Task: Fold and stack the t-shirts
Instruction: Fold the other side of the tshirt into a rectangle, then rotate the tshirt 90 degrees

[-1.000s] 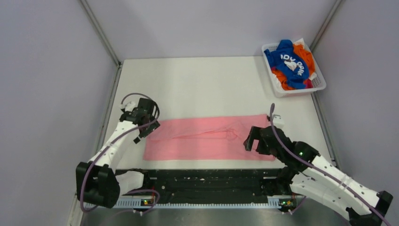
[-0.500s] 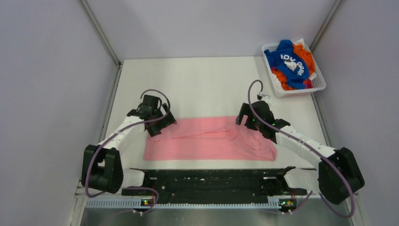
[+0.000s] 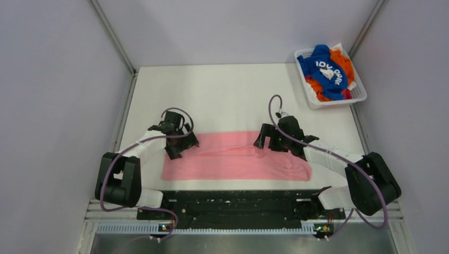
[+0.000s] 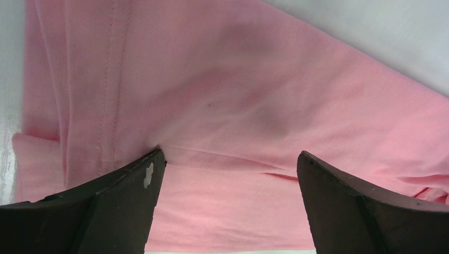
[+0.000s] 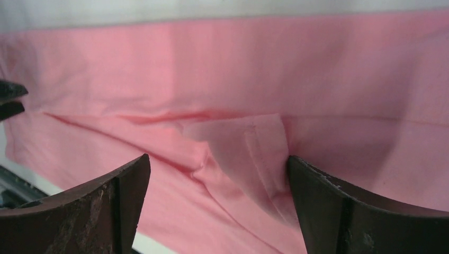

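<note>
The pink t-shirt point(image 3: 235, 156) lies flat on the near half of the table point(image 3: 222, 95), a long band running left to right (creased lengthwise, with a hemmed flap turned up near the right end). The left gripper point(image 3: 177, 144) is at its far left corner and the right gripper point(image 3: 266, 140) toward its far right, both with jaws spread wide and nothing pinched. The blue t-shirt point(image 3: 324, 69) and the orange t-shirt point(image 3: 317, 87) sit bunched in the basket point(image 3: 331, 101) at the far right corner.

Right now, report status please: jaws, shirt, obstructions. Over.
Left gripper, right gripper: jaws open over pink t-shirt, nothing gripped. It lies flat, a long strip. Blue t-shirt, orange t-shirt in basket, out of the way.
</note>
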Robot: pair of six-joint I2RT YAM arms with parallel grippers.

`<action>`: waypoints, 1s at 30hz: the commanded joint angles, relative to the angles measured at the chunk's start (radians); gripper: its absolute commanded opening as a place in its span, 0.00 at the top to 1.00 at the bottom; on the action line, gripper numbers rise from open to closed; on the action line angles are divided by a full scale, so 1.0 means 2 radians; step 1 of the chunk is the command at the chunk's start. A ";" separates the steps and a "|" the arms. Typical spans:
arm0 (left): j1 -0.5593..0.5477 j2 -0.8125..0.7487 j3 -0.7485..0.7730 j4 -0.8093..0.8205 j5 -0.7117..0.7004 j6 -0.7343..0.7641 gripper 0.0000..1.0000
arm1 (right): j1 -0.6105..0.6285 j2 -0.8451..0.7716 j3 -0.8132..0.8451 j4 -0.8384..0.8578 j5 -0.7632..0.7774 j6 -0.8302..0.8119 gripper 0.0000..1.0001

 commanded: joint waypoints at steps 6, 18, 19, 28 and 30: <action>0.001 -0.006 0.012 -0.009 -0.056 0.001 0.01 | 0.118 -0.150 -0.044 -0.098 -0.131 -0.012 0.01; 0.001 -0.030 0.030 -0.026 -0.031 0.007 0.01 | 0.192 -0.249 -0.005 -0.209 0.106 0.050 0.01; -0.001 -0.031 0.029 -0.021 -0.016 0.013 0.01 | 0.176 -0.243 -0.007 -0.209 0.107 0.064 0.01; -0.009 -0.016 -0.003 0.013 0.024 0.017 0.01 | 0.017 -0.094 -0.023 -0.083 0.063 0.121 0.01; -0.010 -0.008 -0.015 0.022 0.032 0.012 0.01 | -0.013 -0.048 -0.010 -0.066 0.054 0.119 0.01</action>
